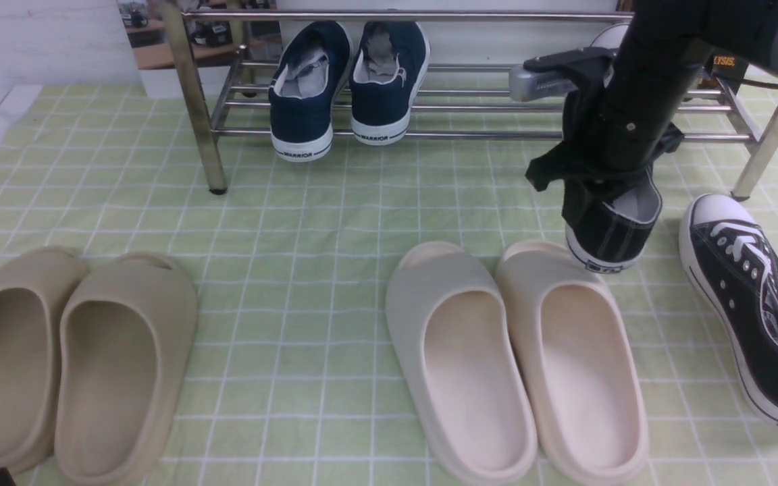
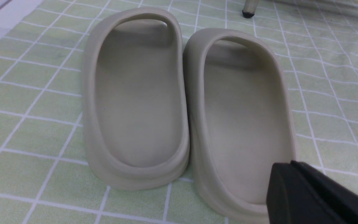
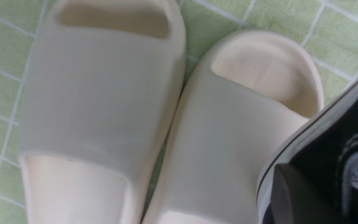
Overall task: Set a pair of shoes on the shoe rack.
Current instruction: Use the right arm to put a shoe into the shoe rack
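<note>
Green checked cloth [image 1: 294, 216] underlies the scene. One black sneaker [image 1: 612, 229], clamped in the right gripper [image 1: 588, 202], hangs by the cream slippers [image 1: 581, 337]; a low swing could snag them. Its mate [image 1: 754, 304] lies near the metal rack [image 1: 470, 135]. The left gripper's [image 2: 291, 180] jaws are together.

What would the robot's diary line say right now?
right pincer: gripping black sneaker | other black sneaker: on floor | left pincer: shut
</note>
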Controlling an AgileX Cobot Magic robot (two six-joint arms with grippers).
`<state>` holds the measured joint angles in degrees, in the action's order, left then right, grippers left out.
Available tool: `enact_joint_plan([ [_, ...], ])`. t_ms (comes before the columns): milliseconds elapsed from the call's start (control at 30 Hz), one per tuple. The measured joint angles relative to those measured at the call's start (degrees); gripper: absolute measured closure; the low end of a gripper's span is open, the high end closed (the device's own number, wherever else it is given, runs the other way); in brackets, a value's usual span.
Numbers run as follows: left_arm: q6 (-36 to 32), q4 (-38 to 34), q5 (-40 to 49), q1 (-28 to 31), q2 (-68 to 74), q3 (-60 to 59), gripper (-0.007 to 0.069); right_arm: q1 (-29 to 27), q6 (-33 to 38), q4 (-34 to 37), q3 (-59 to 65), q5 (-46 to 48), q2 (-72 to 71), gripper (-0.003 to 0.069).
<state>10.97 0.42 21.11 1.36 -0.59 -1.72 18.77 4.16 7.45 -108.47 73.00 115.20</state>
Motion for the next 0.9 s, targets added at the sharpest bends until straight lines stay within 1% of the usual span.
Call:
enact_joint_plan([
  [133, 0.0, 0.0, 0.0, 0.0, 0.0, 0.0, 0.0636, 0.1, 0.0, 2.2, 0.0, -0.2, -2.6, 0.0637],
  [167, 0.0, 0.0, 0.0, 0.0, 0.0, 0.0, 0.0636, -0.1, 0.1, 0.0, -0.4, -0.6, -3.9, 0.0635],
  [233, 0.0, 0.0, 0.0, 0.0, 0.0, 0.0, 0.0636, -1.1, 0.3, -2.2, 0.1, -0.3, -5.9, 0.0633],
  [333, 0.0, 0.0, 0.0, 0.0, 0.0, 0.0, 0.0636, -1.9, 0.6, -3.8, 4.7, -0.5, -10.7, 0.0629],
  [433, 0.0, 0.0, 0.0, 0.0, 0.0, 0.0, 0.0636, -1.9, 0.8, -3.7, 8.9, -0.5, -13.4, 0.0630],
  [467, 0.0, 0.0, 0.0, 0.0, 0.0, 0.0, 0.0636, -1.8, 0.9, -3.5, 12.4, -0.3, -15.5, 0.0630],
  [533, 0.0, 0.0, 0.0, 0.0, 0.0, 0.0, 0.0636, -1.8, 1.2, -3.5, 14.1, -0.3, -16.8, 0.0629],
  [900, 0.0, 0.0, 0.0, 0.0, 0.0, 0.0, 0.0636, -1.7, 2.3, -4.0, 14.9, -1.5, -15.1, 0.0627],
])
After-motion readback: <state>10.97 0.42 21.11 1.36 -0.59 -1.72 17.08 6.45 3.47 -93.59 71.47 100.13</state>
